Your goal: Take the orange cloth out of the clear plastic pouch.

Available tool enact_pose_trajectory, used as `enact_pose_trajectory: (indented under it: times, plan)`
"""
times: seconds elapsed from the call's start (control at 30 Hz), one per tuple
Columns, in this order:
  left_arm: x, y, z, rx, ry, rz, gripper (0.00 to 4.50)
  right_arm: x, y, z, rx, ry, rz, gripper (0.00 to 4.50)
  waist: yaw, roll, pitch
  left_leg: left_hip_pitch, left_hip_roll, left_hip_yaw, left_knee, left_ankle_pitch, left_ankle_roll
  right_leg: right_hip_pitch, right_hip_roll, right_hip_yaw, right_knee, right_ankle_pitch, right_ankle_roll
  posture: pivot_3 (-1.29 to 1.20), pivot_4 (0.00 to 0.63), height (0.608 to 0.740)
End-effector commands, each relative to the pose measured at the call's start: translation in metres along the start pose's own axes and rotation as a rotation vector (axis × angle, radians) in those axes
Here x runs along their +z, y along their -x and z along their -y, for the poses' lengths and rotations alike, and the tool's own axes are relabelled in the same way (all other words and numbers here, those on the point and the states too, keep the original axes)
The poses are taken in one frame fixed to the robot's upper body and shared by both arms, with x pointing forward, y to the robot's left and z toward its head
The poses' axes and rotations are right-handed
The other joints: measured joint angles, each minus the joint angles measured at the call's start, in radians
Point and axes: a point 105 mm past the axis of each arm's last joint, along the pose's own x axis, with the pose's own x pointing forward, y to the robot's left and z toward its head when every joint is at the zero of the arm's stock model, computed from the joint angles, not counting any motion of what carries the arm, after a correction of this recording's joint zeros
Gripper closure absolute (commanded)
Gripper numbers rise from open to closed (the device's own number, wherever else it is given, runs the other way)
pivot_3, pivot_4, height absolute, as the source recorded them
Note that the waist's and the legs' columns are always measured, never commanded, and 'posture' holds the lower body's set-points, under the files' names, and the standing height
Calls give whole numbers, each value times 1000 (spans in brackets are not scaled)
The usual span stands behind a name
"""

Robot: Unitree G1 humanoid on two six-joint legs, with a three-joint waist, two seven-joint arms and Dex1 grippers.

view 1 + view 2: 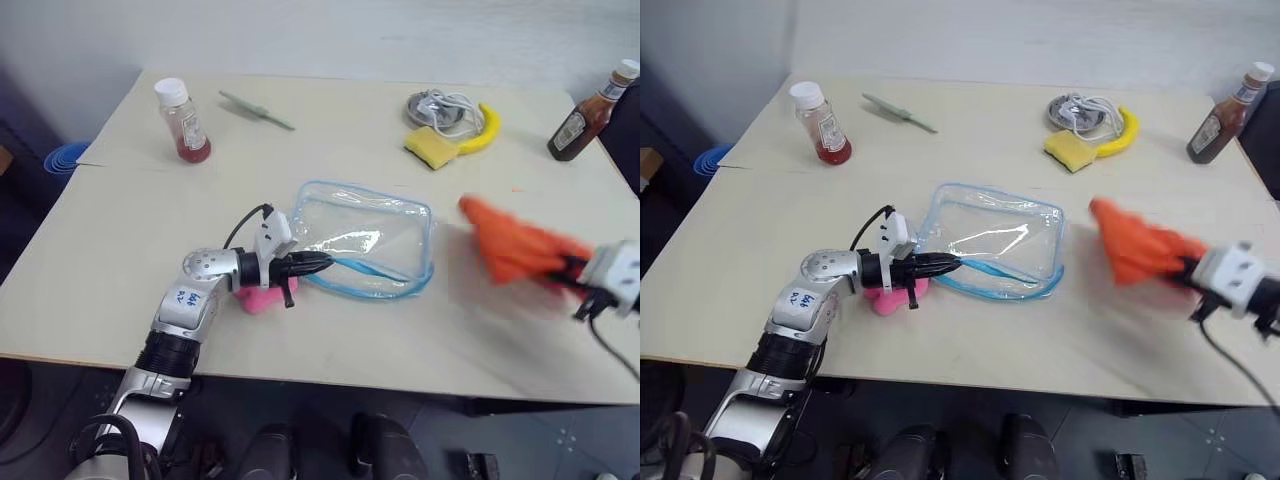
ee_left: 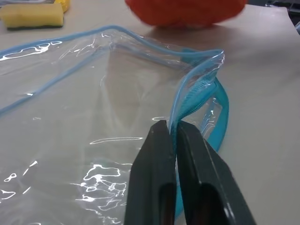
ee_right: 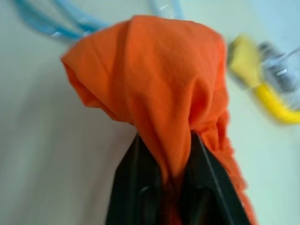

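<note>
The left gripper (image 1: 318, 264) lay nearest the camera, its fingers (image 2: 157, 154) closed to a thin slit on the blue zipper edge of the clear plastic pouch (image 1: 365, 232). A pink lump (image 1: 262, 297) sat under that wrist, just beside the pouch's near left corner. The pouch lay flat in the middle of the table (image 1: 130, 240) and looked empty.

The orange cloth (image 1: 510, 243) was outside the pouch, to its right and apart from it, hanging bunched from the right gripper (image 1: 572, 272). In the right wrist view those fingers (image 3: 133, 168) stood slightly parted with a fold of cloth pinched between them.

Risks, as judged: the hold on the cloth took in only a narrow fold, so a loosening of the fingers could drop it, though it hung over open table, where a drop would land it on the tabletop. If the left fingers stay pinched on the zipper edge, any pull would drag the pouch.

Open table lay between the pouch and the cloth. Beyond the pouch stood a yellow sponge (image 1: 431, 150) and a coiled cable (image 1: 443, 106); a sauce bottle (image 1: 588, 115) stood far right of it. All were well apart from the pouch.
</note>
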Motion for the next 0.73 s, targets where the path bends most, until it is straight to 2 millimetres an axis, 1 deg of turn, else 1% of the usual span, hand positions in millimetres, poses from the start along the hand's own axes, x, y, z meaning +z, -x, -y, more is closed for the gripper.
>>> enact_pose_trajectory:
  times: [0.03, 0.1, 0.17, 0.2, 0.27, 0.3, 0.33, 0.4, 0.43, 0.47, 0.53, 0.6, 0.73]
  plan:
    - [12, 10, 5, -22, -59, 36, 2933, 5, 12, 0, -11, -5, 37, 2585, -2, 2, 0, 0, 0, 0, 0, 0, 0, 0, 0, 0, 0, 0, 0, 0, 150, 740]
    - [17, 21, 8, -35, -52, 57, 2389, 12, 18, -6, 14, -50, 74, 1956, -6, 2, 0, 0, 1, 0, 0, 0, 0, 0, 0, 0, 0, 0, 0, 0, 150, 740]
    - [24, 44, 12, -45, -28, 106, 1733, 33, 25, -15, 33, -231, 181, 1216, -10, 4, 1, 1, 2, 0, 0, 0, -1, 0, 1, 1, 0, 0, 0, 0, 150, 740]
    - [26, 50, 15, -51, -22, 118, 1461, 40, 27, -19, 45, -293, 210, 921, -12, 4, 1, 1, 4, 0, 0, 0, -2, 0, 2, 1, 0, 0, 0, 0, 150, 740]
    - [29, 65, 22, -77, -30, 132, 882, 51, 28, -29, 69, -335, 248, 285, -13, 5, 1, 2, 5, -1, 0, 0, -2, 1, 2, 1, 0, 0, -1, 0, 150, 740]
    - [27, 78, 28, -91, -37, 112, 615, 58, 30, -40, 105, -339, 261, 11, -13, 5, 1, 3, 5, -1, 0, -1, -3, 2, 2, 1, -1, 0, -1, 0, 150, 740]
    - [16, 96, 31, -55, -39, 51, 340, 67, 29, -51, 113, -358, 300, 0, -12, 5, 1, 4, 5, -2, 0, -1, -3, 3, 2, 1, -2, 0, -1, 0, 150, 740]
    - [-7, 129, 38, 30, -14, -61, 340, 78, 22, -76, 189, -355, 331, 0, -21, 6, -1, 5, 7, -2, -2, -2, -5, 2, 3, 2, -2, -2, -3, 0, 150, 740]
    - [-16, 140, 44, 42, 11, -98, 340, 78, 18, -85, 223, -360, 327, 0, -22, 6, 0, 7, 8, -3, -5, -3, -7, 5, 4, 1, -2, -3, -5, 0, 150, 740]
    - [-25, 149, 51, 51, 29, -128, 340, 78, 12, -93, 249, -330, 332, 0, -24, 6, 0, 8, 9, -2, -5, -4, -7, 5, 4, 1, -3, -3, -6, 0, 150, 740]
    - [-42, 165, 63, 90, 62, -190, 340, 74, -1, -101, 262, -307, 337, 0, -25, 6, 0, 8, 8, -1, -4, -4, -6, 5, 3, 2, -5, -3, -6, 0, 150, 740]
    - [-48, 171, 68, 135, 39, -213, 340, 69, -11, -103, 265, -284, 341, 0, -26, 6, 0, 11, 8, -1, -4, -5, -5, 8, 3, 2, -5, -3, -6, 0, 150, 740]
    - [-47, 168, 68, 180, -37, -206, 340, 60, -22, -98, 232, -257, 350, 0, -11, 7, 0, 12, 8, -3, -5, -7, -4, 9, 0, 2, -6, -4, -8, 0, 150, 740]
